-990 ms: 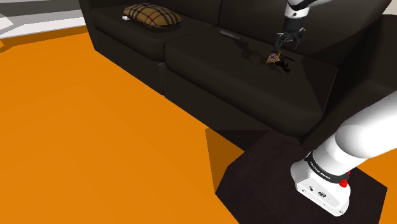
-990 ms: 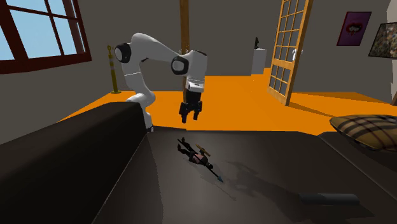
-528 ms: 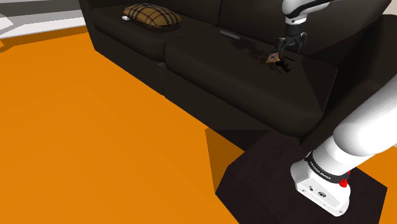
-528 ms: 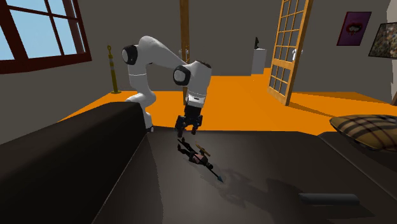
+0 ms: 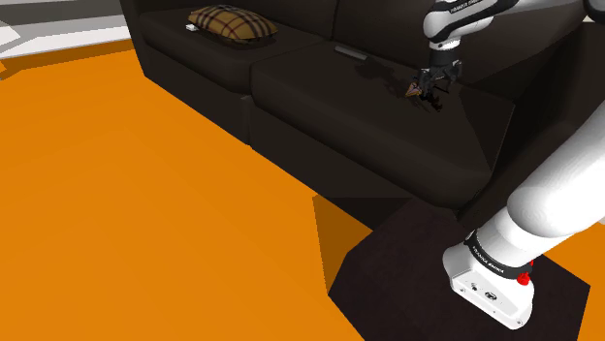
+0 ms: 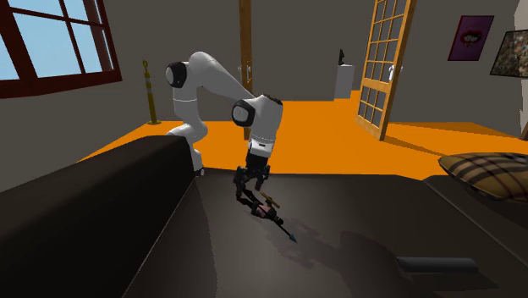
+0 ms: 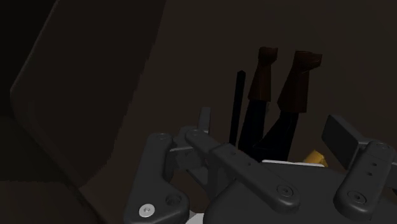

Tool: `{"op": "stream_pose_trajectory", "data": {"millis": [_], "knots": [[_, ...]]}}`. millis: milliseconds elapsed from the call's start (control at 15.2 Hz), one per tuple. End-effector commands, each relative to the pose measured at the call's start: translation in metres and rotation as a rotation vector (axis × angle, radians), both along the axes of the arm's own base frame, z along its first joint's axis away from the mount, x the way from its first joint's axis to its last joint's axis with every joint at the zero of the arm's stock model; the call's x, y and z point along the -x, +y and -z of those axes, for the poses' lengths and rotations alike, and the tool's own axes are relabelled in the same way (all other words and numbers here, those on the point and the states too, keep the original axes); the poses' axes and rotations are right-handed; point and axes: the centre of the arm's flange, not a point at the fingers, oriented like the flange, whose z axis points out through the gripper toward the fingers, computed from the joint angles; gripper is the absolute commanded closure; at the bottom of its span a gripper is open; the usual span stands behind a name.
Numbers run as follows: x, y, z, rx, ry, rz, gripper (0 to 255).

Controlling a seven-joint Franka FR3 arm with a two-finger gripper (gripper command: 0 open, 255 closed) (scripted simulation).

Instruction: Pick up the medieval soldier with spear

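The soldier (image 5: 415, 90) is a small dark figure lying flat on the black sofa seat (image 5: 330, 97), near the armrest by the arm. In the second exterior view the soldier (image 6: 267, 208) points its spear tip away from the arm. My gripper (image 5: 428, 85) is low over the figure's leg end (image 6: 248, 188), pointing down. In the wrist view the open gripper (image 7: 273, 130) straddles the figure. Its brown-booted legs (image 7: 283, 86) and thin black spear shaft (image 7: 238, 105) lie between the fingers (image 7: 342, 135), with gaps on both sides.
A plaid cushion (image 5: 233, 21) lies on the far seat, and a flat dark object (image 5: 346, 50) rests further along the soldier's seat cushion. The sofa backrest (image 6: 85, 212) and armrest (image 5: 485, 116) rise close by. Orange floor (image 5: 145, 194) lies in front.
The gripper has come down from well above the seat to the soldier, staying open. The soldier has not moved.
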Motion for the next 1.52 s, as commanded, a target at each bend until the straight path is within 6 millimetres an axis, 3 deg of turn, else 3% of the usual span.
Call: {"op": "stream_pose_trajectory", "data": {"millis": [0, 66, 132, 726, 1452], "knots": [[0.000, -0.001, 0.007, 0.000, -0.001, 0.000, 0], [0.000, -0.001, 0.007, 0.000, -0.001, 0.000, 0], [0.000, -0.001, 0.007, 0.000, -0.001, 0.000, 255], [0.000, -0.001, 0.007, 0.000, -0.001, 0.000, 255], [0.000, -0.001, -0.051, 0.000, -0.001, 0.000, 255]]}}
